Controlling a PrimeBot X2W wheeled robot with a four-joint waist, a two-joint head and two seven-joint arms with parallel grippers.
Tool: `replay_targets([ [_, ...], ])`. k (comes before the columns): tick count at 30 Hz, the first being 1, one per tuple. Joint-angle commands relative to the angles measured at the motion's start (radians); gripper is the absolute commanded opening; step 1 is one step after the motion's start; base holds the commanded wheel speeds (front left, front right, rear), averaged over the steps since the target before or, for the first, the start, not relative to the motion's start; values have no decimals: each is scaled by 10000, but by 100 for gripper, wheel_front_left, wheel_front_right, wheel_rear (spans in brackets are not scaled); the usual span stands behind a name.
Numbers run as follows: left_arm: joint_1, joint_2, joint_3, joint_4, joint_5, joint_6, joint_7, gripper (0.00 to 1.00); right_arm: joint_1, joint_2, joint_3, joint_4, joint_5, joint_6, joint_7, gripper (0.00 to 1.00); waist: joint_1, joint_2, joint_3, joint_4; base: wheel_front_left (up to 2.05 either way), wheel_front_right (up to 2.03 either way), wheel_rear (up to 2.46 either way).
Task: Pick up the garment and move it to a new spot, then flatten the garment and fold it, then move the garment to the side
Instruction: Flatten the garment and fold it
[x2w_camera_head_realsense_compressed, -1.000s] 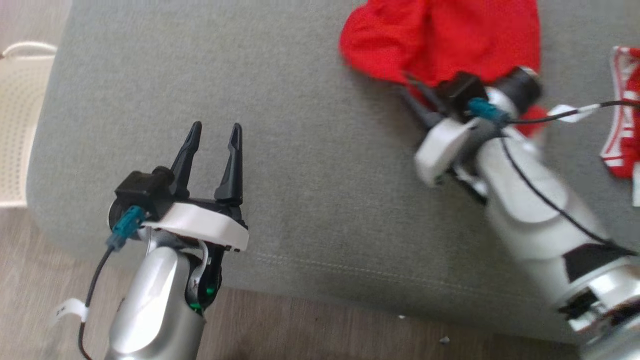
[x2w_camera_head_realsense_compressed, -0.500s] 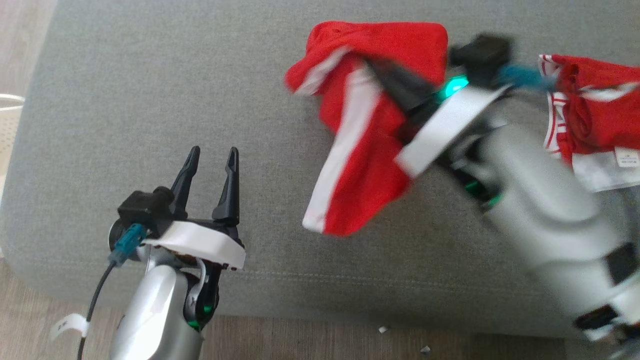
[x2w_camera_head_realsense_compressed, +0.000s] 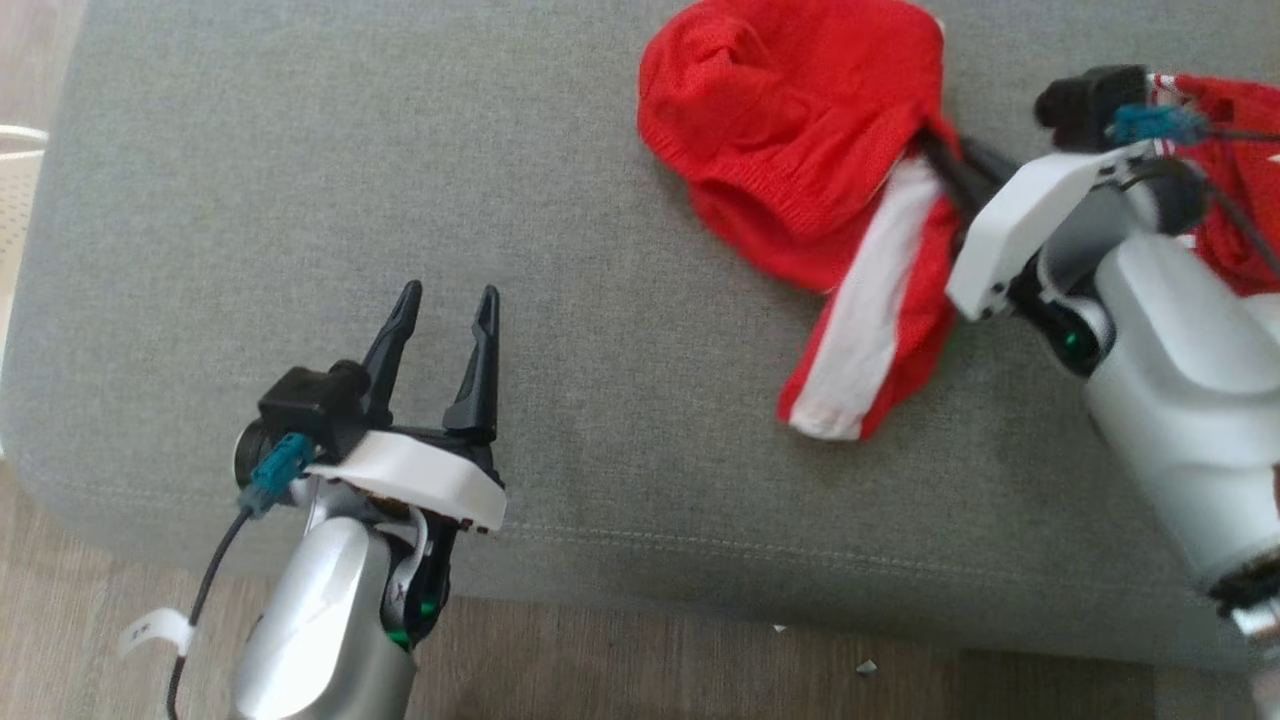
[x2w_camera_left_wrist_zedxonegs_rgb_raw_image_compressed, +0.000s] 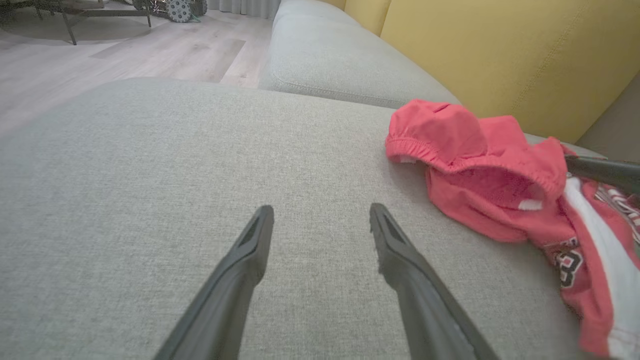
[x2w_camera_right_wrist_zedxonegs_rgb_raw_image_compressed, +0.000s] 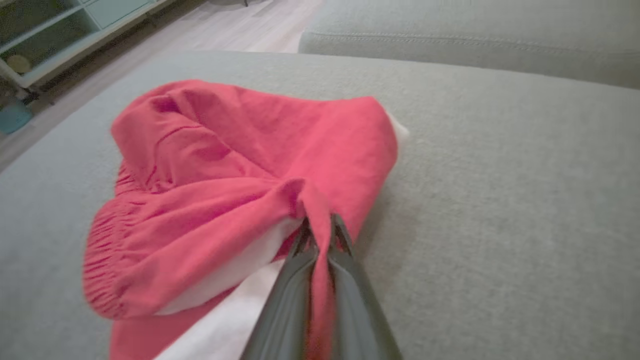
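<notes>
The garment (x2w_camera_head_realsense_compressed: 800, 170) is a crumpled pair of red shorts with a white side stripe, lying on the grey sofa cushion (x2w_camera_head_realsense_compressed: 350, 180) at the upper middle of the head view. My right gripper (x2w_camera_head_realsense_compressed: 940, 160) is shut on a fold of the garment (x2w_camera_right_wrist_zedxonegs_rgb_raw_image_compressed: 240, 200), red cloth pinched between its fingertips (x2w_camera_right_wrist_zedxonegs_rgb_raw_image_compressed: 318, 225). My left gripper (x2w_camera_head_realsense_compressed: 447, 300) stands open over bare cushion near the front edge, well left of the garment (x2w_camera_left_wrist_zedxonegs_rgb_raw_image_compressed: 475, 175). Its fingers (x2w_camera_left_wrist_zedxonegs_rgb_raw_image_compressed: 250, 250) hold nothing.
A second red and white garment (x2w_camera_head_realsense_compressed: 1230, 150) lies at the right edge, behind my right wrist. A yellow backrest (x2w_camera_left_wrist_zedxonegs_rgb_raw_image_compressed: 500, 50) rises behind the cushion. Wood floor (x2w_camera_head_realsense_compressed: 600, 660) runs below the cushion's front edge, and a pale basket (x2w_camera_head_realsense_compressed: 15, 200) stands at the far left.
My right gripper has dragged the garment across the cushion and set it down more bunched. The head camera has shifted too. The left gripper stays open in the same pose.
</notes>
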Motion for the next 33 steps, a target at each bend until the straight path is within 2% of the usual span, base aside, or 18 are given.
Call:
replay_targets([
  [1, -369, 111, 242, -246, 107, -25, -122, 100, -416, 160, -154, 212, -442, 35, -408, 100, 0, 0, 62, -17, 0, 0, 0],
  [6, -528, 111, 139, -241, 131, 2, -122, 100, -801, 651, -562, 1553, -1455, 35, -1302, 100, 0, 0, 31, -146, 0, 0, 0],
  [18, -388, 111, 359, -400, 268, -34, -122, 100, -496, 1611, -1332, 1955, -2027, 35, -3029, 100, 0, 0, -719, -1205, 0, 0, 0],
  [27, -273, 111, 415, -504, 61, -11, -122, 100, 720, 1902, -1957, 697, -2162, 35, -3527, 100, 0, 0, -1310, -2130, 0, 0, 0],
  [33, -262, 111, 274, -531, -101, 8, -122, 100, 2661, 2181, -2992, -1437, -3252, 35, -3701, 100, 0, 0, -1275, -2767, 0, 0, 0],
])
